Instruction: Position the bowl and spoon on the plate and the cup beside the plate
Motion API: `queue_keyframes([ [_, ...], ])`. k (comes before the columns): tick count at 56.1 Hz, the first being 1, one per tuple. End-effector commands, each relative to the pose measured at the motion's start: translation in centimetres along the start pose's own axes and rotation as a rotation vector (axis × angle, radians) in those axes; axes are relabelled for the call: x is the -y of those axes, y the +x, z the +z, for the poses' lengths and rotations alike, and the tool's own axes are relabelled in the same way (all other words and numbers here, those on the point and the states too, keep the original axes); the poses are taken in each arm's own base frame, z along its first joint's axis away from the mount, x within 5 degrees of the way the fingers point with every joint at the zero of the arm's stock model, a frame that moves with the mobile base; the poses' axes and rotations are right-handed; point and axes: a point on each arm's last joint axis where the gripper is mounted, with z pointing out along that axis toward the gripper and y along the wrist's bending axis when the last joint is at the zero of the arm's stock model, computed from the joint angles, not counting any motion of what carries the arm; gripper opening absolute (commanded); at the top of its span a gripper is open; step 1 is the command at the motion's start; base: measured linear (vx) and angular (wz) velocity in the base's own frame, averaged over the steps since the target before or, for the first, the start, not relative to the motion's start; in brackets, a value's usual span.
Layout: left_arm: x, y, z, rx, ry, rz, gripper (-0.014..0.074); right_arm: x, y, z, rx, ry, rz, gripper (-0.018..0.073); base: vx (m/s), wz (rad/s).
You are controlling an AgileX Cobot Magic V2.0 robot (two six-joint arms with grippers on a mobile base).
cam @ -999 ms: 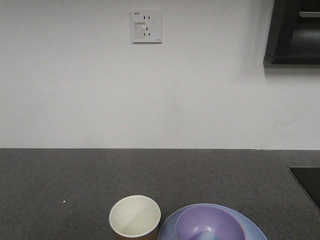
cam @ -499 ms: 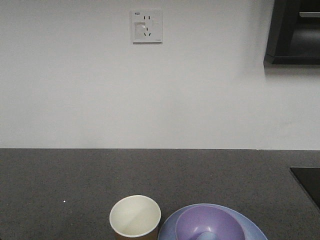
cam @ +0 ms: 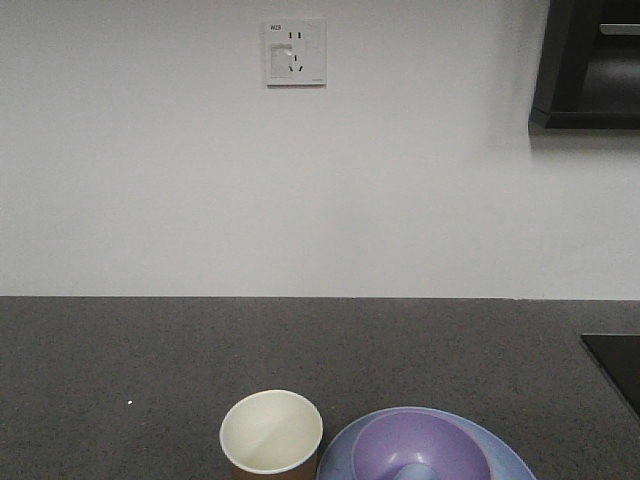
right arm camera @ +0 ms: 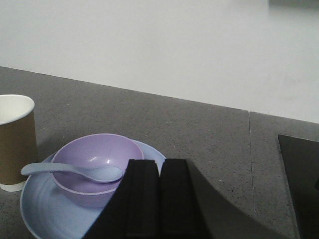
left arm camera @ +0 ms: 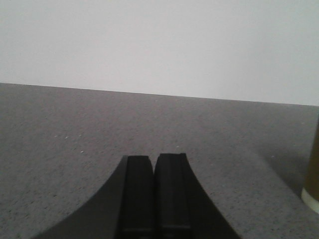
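The lilac bowl [right arm camera: 97, 167] sits on the pale blue plate [right arm camera: 40, 206], the spoon [right arm camera: 75, 172] resting in it. The brown paper cup [right arm camera: 15, 142] stands just beside the plate on the dark worktop [right arm camera: 199, 134]. Left tool [left arm camera: 154, 164] and right tool [right arm camera: 159, 169] are both closed, empty

Bowl [right arm camera: 97, 164]: lilac, plain, smooth sheen. Plate [right arm camera: 42, 209]: pale blue, faint concentric rings. Spoon [right arm camera: 75, 172]: pale blue-white, unpatterned. Cup [right arm camera: 15, 142]: brown outside, cream-white inside and at rim. Surface [cam: 300, 350]: dark grey, fine pale speckle. Wall [cam: 300, 180]: plain white. Socket plate [cam: 295, 52]: white, dark slots. Left claw [left arm camera: 155, 199], right claw [right arm camera: 159, 201]: matte black. Cabinet [cam: 590, 65]: black. Inset panel [right arm camera: 299, 184] at right of surface: glossy black.
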Motion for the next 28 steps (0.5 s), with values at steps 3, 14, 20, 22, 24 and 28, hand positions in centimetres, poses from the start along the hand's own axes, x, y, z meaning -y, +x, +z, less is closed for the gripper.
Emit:
queue_keyframes([
  [3,-0.18,-0.22,-0.56,0.096,-0.024,0.025,-0.0003,0.15,-1.51,-0.22,0.098,0.013,-0.009,-0.0011,0.00,0.00],
  [14,-0.17,-0.29,-0.82,0.116,-0.028,0.085,-0.0003,0.15,-1.50,-0.22,0.096,0.013,-0.009,-0.0011,0.00,0.00],
  [20,-0.18,-0.29,-0.82,0.116,-0.028,0.087,-0.0003,0.15,-1.51,-0.22,0.098,0.013,-0.009,-0.0011,0.00,0.00],
  [22,-0.18,-0.29,-0.82,0.116,-0.028,0.087,-0.0003,0.15,-1.51,-0.22,0.098,0.013,-0.009,-0.0011,0.00,0.00],
  [24,-0.18,-0.29,-0.82,0.115,-0.028,0.087,-0.0003,0.15,-1.51,-0.22,0.098,0.013,-0.009,-0.0011,0.00,0.00],
  [28,-0.18,-0.29,-0.82,0.115,-0.028,0.087,-0.0003,0.15,-1.51,-0.22,0.098,0.013,-0.009,-0.0011,0.00,0.00],
])
